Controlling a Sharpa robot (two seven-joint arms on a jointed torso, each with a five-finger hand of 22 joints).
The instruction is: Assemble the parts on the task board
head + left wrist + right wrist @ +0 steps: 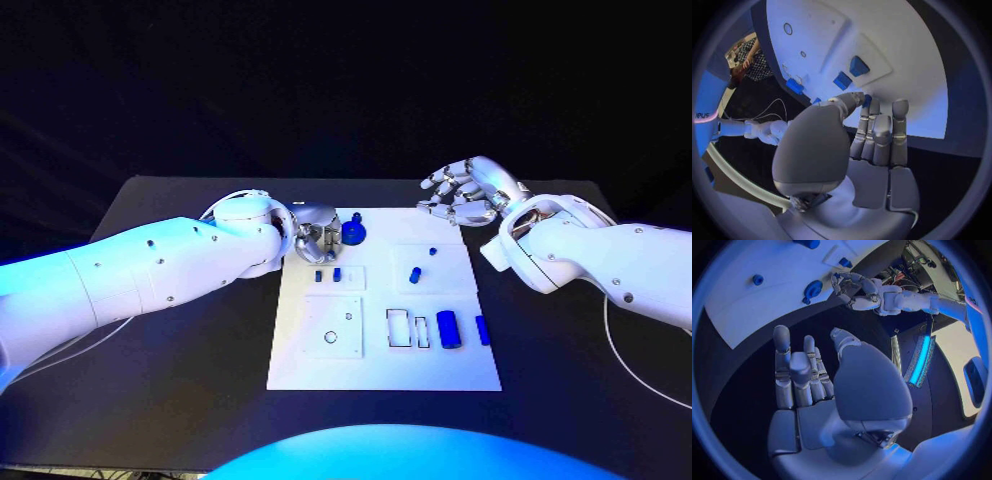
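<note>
Your board's (433, 375) near edge sits closest, small blue parts (449, 329) lying on it. They look light, rigid and slick, so pinch each by its sides. Left hand (316, 240) curls at the far-left part (356, 235), grip unclear; right hand (466, 192) hovers open, empty.

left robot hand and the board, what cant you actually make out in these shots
1. Head view: the left robot hand covers the board's far left corner; any grip on the round blue part beside it is hidden.
2. Left wrist view: the thumb and fingers hide part of the task board.
3. Head view: the small blue parts are too small to make out their fine details.
</note>
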